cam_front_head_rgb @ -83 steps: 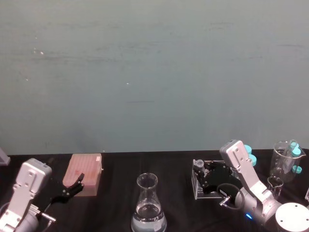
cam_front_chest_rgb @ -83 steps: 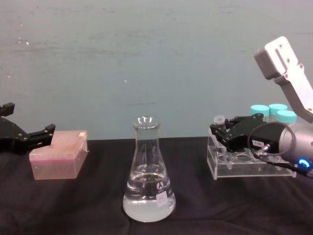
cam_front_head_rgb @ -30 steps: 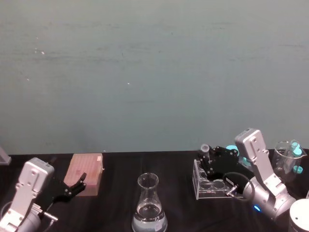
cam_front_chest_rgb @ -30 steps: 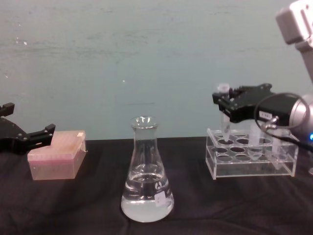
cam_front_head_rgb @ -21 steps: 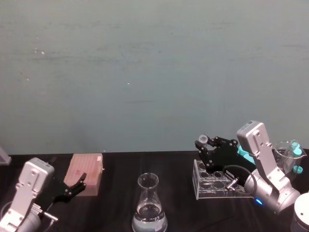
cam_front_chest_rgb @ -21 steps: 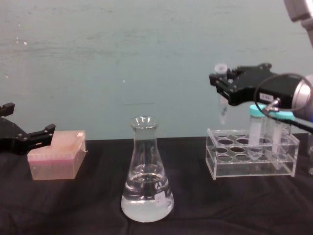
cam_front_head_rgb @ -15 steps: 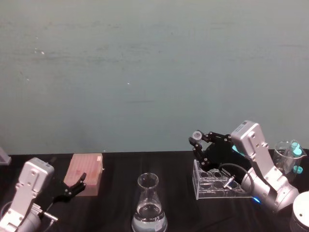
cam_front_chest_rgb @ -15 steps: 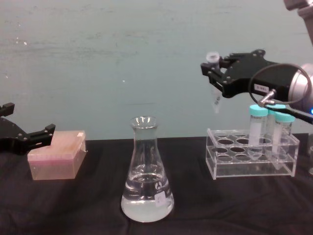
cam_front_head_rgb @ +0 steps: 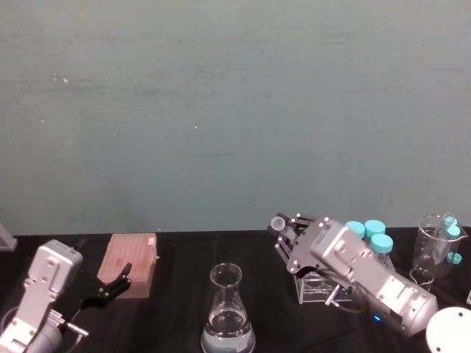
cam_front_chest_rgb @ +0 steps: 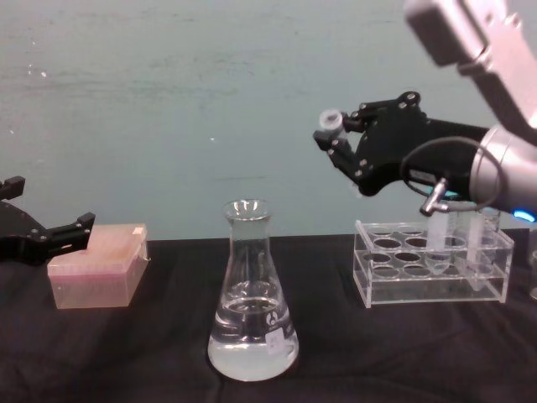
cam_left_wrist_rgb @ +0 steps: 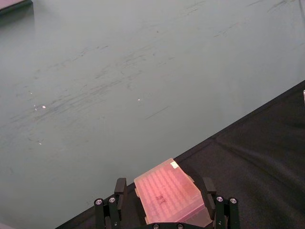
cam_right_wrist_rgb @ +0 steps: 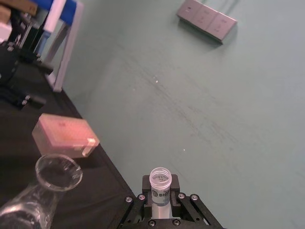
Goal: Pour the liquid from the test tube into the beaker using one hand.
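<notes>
Right gripper (cam_front_chest_rgb: 338,138) clamped on test tube (cam_front_chest_rgb: 329,121) just under rim, sound hold; tube likely light, slick, open-topped; beaker (cam_front_chest_rgb: 252,290) lower, leftward of claw; left gripper (cam_front_head_rgb: 112,282) idle, spread, by pink box (cam_front_head_rgb: 131,257).

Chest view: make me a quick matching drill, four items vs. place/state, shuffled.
Items:
1. test tube
2. beaker
3. pink box
4. left gripper

Places/states:
A. open, far left, by the pink box
B. upright, clear liquid in its base
C. tilted, clamped in the right gripper, up and right of the beaker's mouth
D. flat on the table, left of the beaker

Pairs: 1-C, 2-B, 3-D, 4-A
</notes>
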Action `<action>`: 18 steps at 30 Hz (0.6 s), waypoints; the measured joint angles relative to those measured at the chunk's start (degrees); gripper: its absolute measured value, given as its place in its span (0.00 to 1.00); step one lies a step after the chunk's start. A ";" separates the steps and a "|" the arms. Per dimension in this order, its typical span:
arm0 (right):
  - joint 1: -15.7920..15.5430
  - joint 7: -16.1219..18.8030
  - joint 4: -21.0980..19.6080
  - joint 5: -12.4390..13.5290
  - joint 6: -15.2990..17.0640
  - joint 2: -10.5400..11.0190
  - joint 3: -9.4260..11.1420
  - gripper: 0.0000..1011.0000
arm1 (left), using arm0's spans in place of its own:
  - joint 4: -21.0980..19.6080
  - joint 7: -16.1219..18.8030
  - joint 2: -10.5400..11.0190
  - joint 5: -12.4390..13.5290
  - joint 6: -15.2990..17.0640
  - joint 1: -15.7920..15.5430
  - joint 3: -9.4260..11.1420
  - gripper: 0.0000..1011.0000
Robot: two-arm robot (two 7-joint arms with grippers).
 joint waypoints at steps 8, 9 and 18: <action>0.74 -2.36 0.26 -7.68 -1.46 0.58 -2.58 0.21 | 0.00 0.00 0.00 0.00 0.00 0.00 0.00 0.99; 0.93 -3.01 0.33 -9.40 -1.88 0.72 -3.24 0.21 | 0.00 0.00 0.00 0.00 0.00 0.00 0.00 0.99; 1.97 -6.66 1.08 -17.53 -4.18 1.16 -5.97 0.21 | 0.00 0.00 0.00 0.00 0.00 0.00 0.00 0.99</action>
